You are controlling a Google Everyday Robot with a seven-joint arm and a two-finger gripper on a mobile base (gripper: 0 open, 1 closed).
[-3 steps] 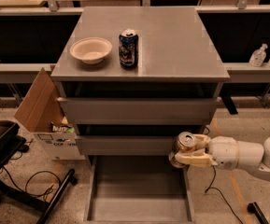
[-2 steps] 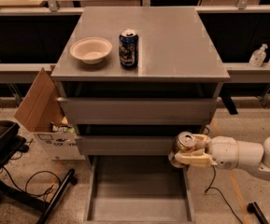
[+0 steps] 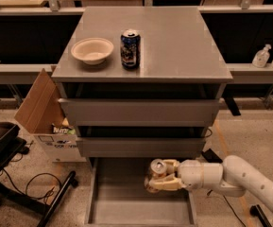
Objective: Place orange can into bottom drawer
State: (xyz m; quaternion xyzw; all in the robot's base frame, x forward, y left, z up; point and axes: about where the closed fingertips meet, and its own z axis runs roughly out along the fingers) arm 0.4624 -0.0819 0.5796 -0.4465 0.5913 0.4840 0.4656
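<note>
1. Grey metal three-drawer cabinet (image 3: 174, 41): the two upper drawers are shut. The middle drawer's front overhangs the back of the work zone. Any lift or rearward swing risks a knock against that front.
2. Wide, shallow grey bottom drawer (image 3: 122, 200): pulled out, floor bare. The right side wall lies near the load, so a release too far right could land the can on the rim and send it to the floor.
3. White robot arm (image 3: 249, 178): reaches in low from the right, across the drawer's right wall. Descent may bring the forearm against that wall.
4. Cream two-finger gripper (image 3: 158, 176): positioned over the drawer's right half, jaws closed around the can.
5. Small orange-gold drink can with silver top (image 3: 157, 168): held, apparently above the drawer floor. Height above the floor cannot be judged, and a release from too high would likely tip it and let it roll.
6. Dark blue can (image 3: 130, 48): on the cabinet top, well clear, no hazard.
</note>
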